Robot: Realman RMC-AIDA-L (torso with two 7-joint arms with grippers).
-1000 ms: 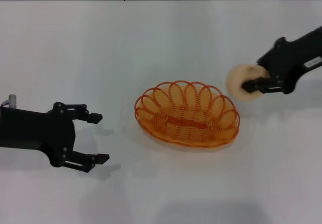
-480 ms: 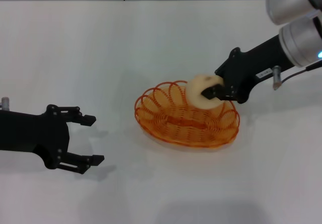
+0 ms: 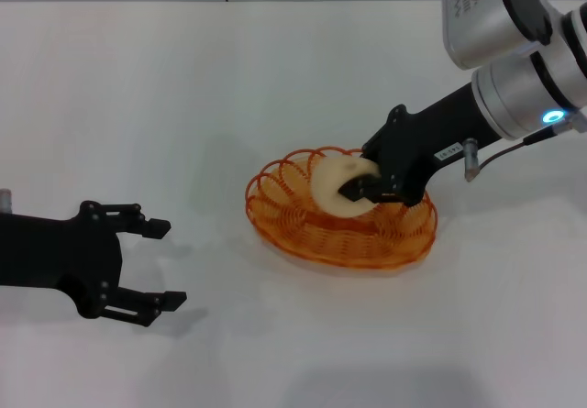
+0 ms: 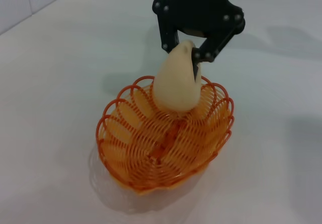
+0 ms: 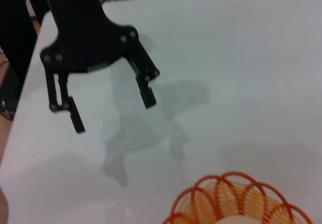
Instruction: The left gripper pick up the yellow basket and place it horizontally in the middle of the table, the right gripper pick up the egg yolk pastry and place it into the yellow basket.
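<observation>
The oval, translucent orange-yellow basket of looped wire-like strands (image 3: 341, 217) sat flat near the middle of the plain white tabletop (image 3: 275, 87), its scalloped rim facing up. Over its right half reached the right gripper (image 3: 359, 186) — a black two-fingered claw on a black arm bearing a small white label, with a silver-white segment and a lit ring behind it. Its fingers were closed on the small, pale cream-beige, smooth domed egg yolk pastry (image 3: 335, 184), pinching it from both sides. In the left wrist view the pastry (image 4: 177, 82) hung edge-down between the fingertips, its lower end inside the basket (image 4: 163, 139) at or just above the woven floor; whether it touched the strands could not be told.

The left gripper (image 3: 165, 263), the other black claw, hovered above the table well to the left of the basket — its two fingers spread wide apart, holding nothing. The right wrist view showed the same open claw (image 5: 113, 103) over its shadow on the white surface, with the basket's rim (image 5: 234, 201) at the near edge.
</observation>
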